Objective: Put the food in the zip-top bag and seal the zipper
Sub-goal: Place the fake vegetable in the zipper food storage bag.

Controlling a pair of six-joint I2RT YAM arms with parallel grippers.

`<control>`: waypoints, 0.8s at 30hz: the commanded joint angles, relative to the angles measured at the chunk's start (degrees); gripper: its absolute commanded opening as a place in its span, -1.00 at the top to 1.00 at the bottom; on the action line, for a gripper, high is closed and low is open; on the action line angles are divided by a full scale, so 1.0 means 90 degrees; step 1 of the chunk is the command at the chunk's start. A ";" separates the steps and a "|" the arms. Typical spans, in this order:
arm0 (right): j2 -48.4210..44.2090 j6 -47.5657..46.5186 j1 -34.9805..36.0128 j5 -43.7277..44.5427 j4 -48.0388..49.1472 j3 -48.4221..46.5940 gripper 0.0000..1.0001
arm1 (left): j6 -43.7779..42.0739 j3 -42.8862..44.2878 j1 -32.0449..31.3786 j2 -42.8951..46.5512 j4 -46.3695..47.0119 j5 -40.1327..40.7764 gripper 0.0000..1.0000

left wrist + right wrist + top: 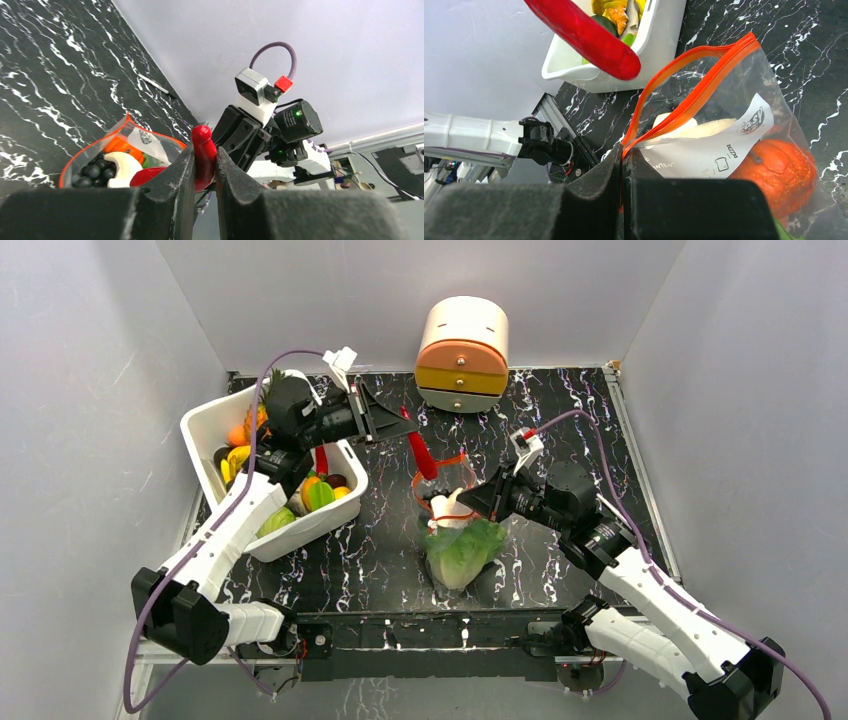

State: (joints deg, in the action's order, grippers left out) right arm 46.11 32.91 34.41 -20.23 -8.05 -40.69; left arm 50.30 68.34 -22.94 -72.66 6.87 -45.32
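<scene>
The left tool is clenched on the slim red chilli, gripping it near one end. The chilli slants down towards the open mouth of the zip-top bag, its free tip above the opening and not yet inside. The right tool is pinched tight on the bag's rim, holding the red-orange zipper at one corner so that the strip gapes in a loop.

The bag sits near the middle of the black marbled desk. Through the plastic show an orange-red fruit, a white curved piece and a cluster of dark grapes. The pale green cabbage lies at the bag's near end, apparently inside it.

To the left stands the white tub with more toy produce. At the back edge stands a small rounded drawer unit.
</scene>
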 commanded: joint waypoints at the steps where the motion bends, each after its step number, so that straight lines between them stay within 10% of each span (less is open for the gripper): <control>1: -0.0174 0.0058 0.0004 -0.0175 0.0936 -0.0015 1.00 | 0.0633 -0.0368 -0.0387 0.0030 0.1308 0.0201 0.84; 11: 0.0009 0.0201 0.0004 -0.0327 0.1502 -0.0019 1.00 | 0.0500 -0.0777 -0.0821 0.0003 0.0572 0.1263 0.86; 24: 0.1389 0.1377 0.0068 -0.1188 0.3337 -0.0496 1.00 | -0.0826 0.0849 -0.0829 0.0256 -0.3441 0.3260 0.82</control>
State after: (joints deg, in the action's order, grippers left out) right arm 59.44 39.22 34.44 -27.24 6.70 -40.42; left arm 45.87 73.17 -30.13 -73.65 -15.16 -19.88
